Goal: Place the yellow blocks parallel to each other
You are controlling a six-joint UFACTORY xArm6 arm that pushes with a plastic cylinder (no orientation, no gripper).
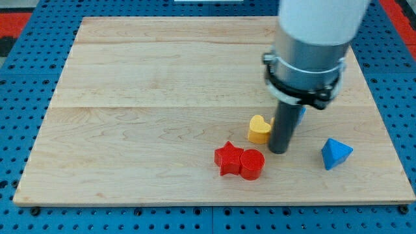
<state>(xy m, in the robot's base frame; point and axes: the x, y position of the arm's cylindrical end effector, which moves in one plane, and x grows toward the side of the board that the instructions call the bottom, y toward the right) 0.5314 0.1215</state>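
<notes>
1. My tip (279,151) is down on the board, and there are no fingers on this rod to open or shut, so it has hold of nothing. It stands just to the right of the yellow heart block, so close that I cannot tell whether the two touch.

2. Biggest thing in view: the wooden board (143,97), pale planks filling most of the frame, resting on a blue pegboard table (19,84) that shows around every edge.

3. Next in size, the arm (312,39), a fat white and grey cylinder coming in from the view's top right, with a black clamp ring just above the dark rod.

4. The blue pyramid block (335,153) sits alone toward the view's right, apart from the rod.

5. The red star block (227,158) lies near the view's bottom centre, pressed up against the red round block (252,164) on its right; the pair touch.

6. The yellow heart block (259,129) sits just above and to the right of the red pair, near but apart from them. It is not the only yellow block I can see: a sliver of another shows between it and the rod.

7. Also small, a sliver of another blue block (302,112) peeks out on the right side of the rod, mostly hidden; its shape cannot be made out.
</notes>
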